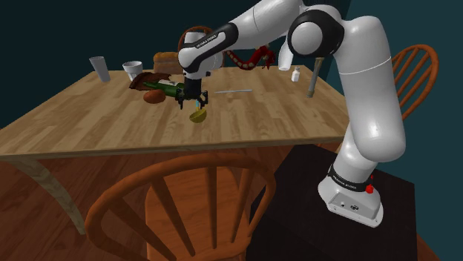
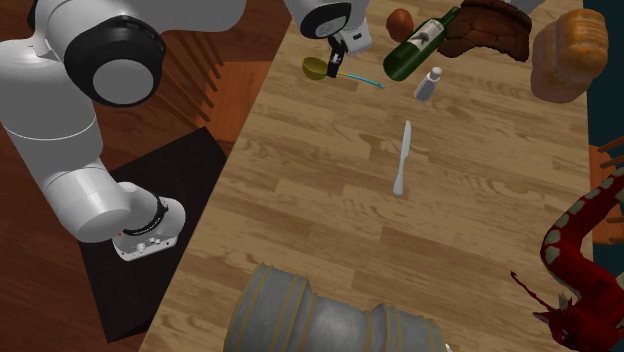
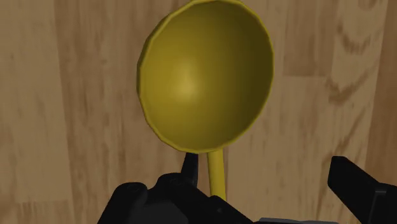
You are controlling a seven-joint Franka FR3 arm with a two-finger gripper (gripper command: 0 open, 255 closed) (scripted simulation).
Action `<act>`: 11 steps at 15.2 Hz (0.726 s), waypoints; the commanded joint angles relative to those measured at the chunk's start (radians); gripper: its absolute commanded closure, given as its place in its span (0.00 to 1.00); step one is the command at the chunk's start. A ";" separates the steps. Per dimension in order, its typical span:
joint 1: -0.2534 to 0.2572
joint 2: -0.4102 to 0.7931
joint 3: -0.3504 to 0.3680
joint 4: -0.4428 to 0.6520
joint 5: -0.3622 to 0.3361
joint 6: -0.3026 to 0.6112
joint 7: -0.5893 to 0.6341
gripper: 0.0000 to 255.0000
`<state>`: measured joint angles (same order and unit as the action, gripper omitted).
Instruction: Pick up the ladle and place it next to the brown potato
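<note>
The ladle (image 3: 207,76) has an olive-yellow bowl and a thin handle that runs back between my fingers. It sits close to the left finger (image 3: 189,173), while the right finger stands well apart. My gripper (image 3: 273,175) is open around the handle and does not clasp it. In the shoulder view the gripper (image 1: 194,101) points down at the ladle (image 1: 197,116) on the wooden table (image 1: 89,126). The brown potato (image 1: 153,96) lies a short way off toward that view's left. From the second exterior view, the ladle (image 2: 315,67) lies under the gripper (image 2: 340,62), with the potato (image 2: 400,20) beyond.
A green bottle (image 2: 420,42) lies beside the potato, with a small shaker (image 2: 428,84) beside it. A knife (image 2: 401,158) lies mid-table. Bread (image 2: 568,55), a brown slab (image 2: 485,30) and a red dragon figure (image 2: 585,260) sit further off. A wooden chair (image 1: 185,200) stands at the table's near edge.
</note>
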<state>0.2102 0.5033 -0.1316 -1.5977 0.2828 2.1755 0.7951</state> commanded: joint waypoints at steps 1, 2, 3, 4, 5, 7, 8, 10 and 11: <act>-0.004 -0.024 -0.005 0.012 -0.006 -0.037 0.002 0.00; -0.006 -0.040 -0.008 0.021 -0.011 -0.062 0.005 0.00; -0.007 -0.052 -0.010 0.029 -0.014 -0.082 0.007 0.00; -0.007 -0.052 -0.010 0.029 -0.014 -0.082 0.007 0.00; -0.007 -0.052 -0.010 0.029 -0.014 -0.082 0.007 0.00; -0.007 -0.052 -0.010 0.029 -0.014 -0.082 0.007 0.00; -0.007 -0.052 -0.010 0.029 -0.014 -0.082 0.007 0.00; -0.007 -0.052 -0.010 0.029 -0.014 -0.082 0.007 0.00; -0.007 -0.052 -0.010 0.029 -0.014 -0.082 0.007 0.00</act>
